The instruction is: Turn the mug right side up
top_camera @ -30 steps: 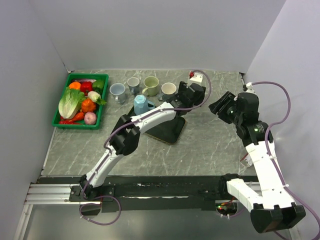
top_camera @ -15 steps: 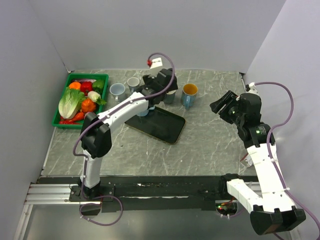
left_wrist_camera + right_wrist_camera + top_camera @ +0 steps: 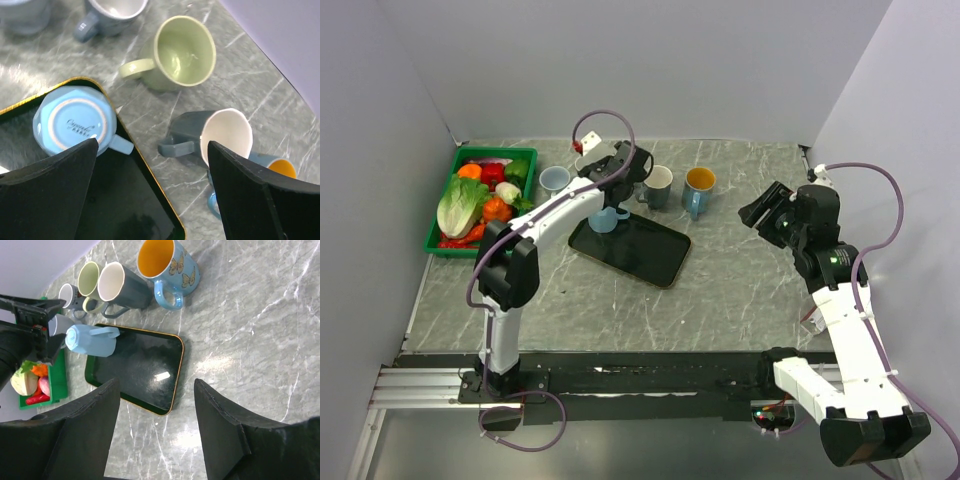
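A light blue mug [image 3: 604, 217] stands upside down, base up, on the far left corner of a black tray [image 3: 642, 252]. It shows in the left wrist view [image 3: 72, 125] with its handle pointing right, and in the right wrist view [image 3: 92, 340]. My left gripper [image 3: 625, 178] is open and empty. It hovers above the table between the blue mug and a grey mug [image 3: 220, 135], touching neither. My right gripper [image 3: 765, 210] is open and empty, held high at the right, well away from the tray.
A row of upright mugs stands behind the tray: a pale green one [image 3: 182, 52], the grey one [image 3: 655, 185], a blue butterfly mug with an orange inside [image 3: 698, 188] and small ones at the left [image 3: 554, 180]. A green basket of vegetables [image 3: 480, 200] sits far left.
My left arm has swung left, from where the butterfly mug stands to above the light blue mug's side of the tray. The butterfly mug now stands beside the grey mug. The right arm has not moved.
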`<action>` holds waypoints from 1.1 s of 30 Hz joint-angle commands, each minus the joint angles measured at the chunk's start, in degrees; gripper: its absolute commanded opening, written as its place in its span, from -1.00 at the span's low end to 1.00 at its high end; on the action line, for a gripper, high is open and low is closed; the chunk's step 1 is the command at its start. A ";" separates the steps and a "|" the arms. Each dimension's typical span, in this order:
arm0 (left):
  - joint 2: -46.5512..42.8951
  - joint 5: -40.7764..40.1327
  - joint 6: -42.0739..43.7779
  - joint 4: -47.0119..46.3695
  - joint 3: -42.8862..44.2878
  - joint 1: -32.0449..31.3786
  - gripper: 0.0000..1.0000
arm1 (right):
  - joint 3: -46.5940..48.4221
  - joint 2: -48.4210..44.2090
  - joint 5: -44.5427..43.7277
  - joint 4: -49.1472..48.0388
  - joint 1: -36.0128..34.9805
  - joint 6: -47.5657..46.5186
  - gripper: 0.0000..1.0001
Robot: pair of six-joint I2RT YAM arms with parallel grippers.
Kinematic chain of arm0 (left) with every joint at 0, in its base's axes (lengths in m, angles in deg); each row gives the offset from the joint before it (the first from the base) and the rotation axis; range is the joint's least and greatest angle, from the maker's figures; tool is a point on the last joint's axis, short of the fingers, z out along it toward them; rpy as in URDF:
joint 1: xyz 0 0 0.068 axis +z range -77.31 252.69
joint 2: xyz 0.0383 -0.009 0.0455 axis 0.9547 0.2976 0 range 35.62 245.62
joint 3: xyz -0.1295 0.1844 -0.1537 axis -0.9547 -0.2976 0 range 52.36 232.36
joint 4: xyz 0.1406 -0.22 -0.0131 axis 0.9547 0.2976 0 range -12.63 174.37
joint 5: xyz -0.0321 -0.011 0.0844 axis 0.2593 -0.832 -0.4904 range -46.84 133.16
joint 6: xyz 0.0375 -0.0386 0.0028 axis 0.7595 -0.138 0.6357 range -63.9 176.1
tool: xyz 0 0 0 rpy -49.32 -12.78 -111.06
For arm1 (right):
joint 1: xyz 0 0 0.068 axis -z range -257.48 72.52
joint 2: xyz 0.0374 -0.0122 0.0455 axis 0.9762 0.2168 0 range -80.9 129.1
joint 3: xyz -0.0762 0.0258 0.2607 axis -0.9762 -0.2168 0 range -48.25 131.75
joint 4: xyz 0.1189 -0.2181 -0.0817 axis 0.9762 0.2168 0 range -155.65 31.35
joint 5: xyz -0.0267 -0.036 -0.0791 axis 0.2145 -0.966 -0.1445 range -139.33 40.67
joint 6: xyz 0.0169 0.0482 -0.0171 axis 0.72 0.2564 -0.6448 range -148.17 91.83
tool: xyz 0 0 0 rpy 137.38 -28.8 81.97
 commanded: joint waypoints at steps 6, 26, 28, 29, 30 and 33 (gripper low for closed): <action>3.36 -1.56 -19.14 7.66 2.08 0.49 0.93 | 0.14 -0.70 -0.26 -0.03 0.84 -1.73 0.36; 8.55 0.03 -34.09 15.57 2.26 1.46 0.96 | 0.32 0.62 0.53 0.06 1.19 -2.52 0.35; 8.64 0.55 -34.80 15.49 1.64 1.55 0.98 | 0.41 0.71 0.53 0.06 1.28 -2.61 0.35; 8.47 0.90 -34.97 14.53 0.77 1.72 0.98 | 0.32 0.71 0.45 0.06 1.28 -2.61 0.35; 8.38 1.34 -34.98 14.09 0.33 1.90 0.91 | 0.41 0.71 0.44 -0.03 1.28 -2.70 0.35; 8.11 2.40 -35.15 13.12 -0.82 2.08 0.78 | 0.41 0.88 0.53 0.06 1.36 -2.70 0.35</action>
